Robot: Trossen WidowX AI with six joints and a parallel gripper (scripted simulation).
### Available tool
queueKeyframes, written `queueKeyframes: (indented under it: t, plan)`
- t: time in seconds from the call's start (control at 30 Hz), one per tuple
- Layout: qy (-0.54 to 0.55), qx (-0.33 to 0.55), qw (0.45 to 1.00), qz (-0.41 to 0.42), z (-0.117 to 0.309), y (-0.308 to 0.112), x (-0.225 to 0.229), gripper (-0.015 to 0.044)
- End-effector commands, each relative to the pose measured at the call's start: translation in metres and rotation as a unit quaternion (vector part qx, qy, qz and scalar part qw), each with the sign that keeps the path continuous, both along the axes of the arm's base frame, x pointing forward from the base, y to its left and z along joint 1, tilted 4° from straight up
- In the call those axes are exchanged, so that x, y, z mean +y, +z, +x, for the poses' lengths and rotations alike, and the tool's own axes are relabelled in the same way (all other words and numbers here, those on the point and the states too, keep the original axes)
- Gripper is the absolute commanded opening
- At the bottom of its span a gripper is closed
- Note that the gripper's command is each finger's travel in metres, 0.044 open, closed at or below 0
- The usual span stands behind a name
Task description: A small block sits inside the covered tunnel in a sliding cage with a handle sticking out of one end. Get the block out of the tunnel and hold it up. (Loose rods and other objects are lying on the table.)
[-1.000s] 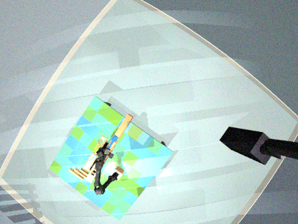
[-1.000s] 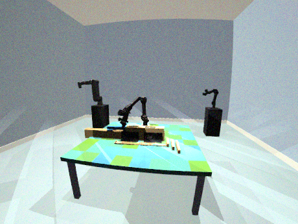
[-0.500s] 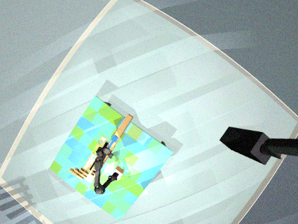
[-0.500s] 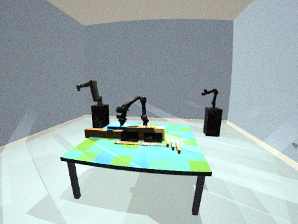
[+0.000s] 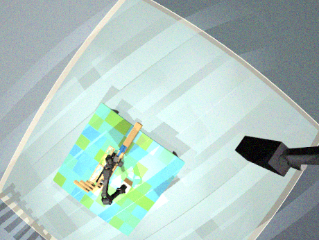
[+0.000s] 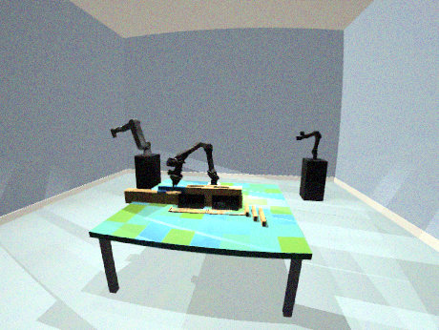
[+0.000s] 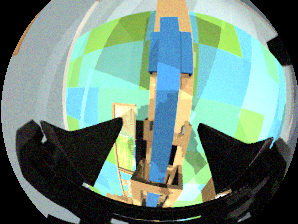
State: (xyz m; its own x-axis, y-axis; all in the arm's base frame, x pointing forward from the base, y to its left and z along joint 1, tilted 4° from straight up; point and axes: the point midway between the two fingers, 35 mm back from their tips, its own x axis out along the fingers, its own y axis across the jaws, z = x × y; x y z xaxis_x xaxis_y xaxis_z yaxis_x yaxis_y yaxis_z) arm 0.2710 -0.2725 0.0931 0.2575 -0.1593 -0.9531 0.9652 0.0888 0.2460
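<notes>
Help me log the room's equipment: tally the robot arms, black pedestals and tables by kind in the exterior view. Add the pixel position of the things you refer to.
Robot arms point(image 5: 105, 180) point(image 5: 305, 156) point(image 6: 210, 159) point(image 6: 138, 134) point(image 6: 317, 140): 3
Black pedestals point(image 5: 258, 150) point(image 6: 148, 172) point(image 6: 313, 178): 2
Table point(image 5: 128, 225) point(image 6: 205, 240) point(image 7: 225, 40): 1
Total: 6

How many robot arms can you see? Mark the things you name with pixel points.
3: the table arm point(image 5: 106, 180) point(image 6: 208, 152), and in the exterior view a left arm point(image 5: 305, 157) point(image 6: 138, 135) on a black box point(image 5: 260, 150) point(image 6: 147, 172) and a right arm point(image 6: 318, 142) on another point(image 6: 313, 180). More could be out of view.

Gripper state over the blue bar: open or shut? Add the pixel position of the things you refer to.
Open: in the wrist view its fingers stand wide apart, the blue bar point(image 7: 167, 95) visible between them.
</notes>
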Motion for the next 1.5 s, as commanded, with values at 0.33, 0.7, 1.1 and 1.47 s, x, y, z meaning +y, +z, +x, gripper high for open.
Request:
queueKeyframes:
  t: [0.33,0.7,1.1,1.47]
  plan:
    - [0.003,0.000,1.000,0.001,0.002,-0.023,0.001,0.0440]
    - [0.003,0.000,1.000,0.000,0.002,-0.027,0.001,0.0309]
    - [0.003,0.000,1.000,0.000,0.002,-0.027,0.001,0.0033]
    - [0.003,0.000,1.000,0.002,0.002,-0.028,0.024,0.0000]
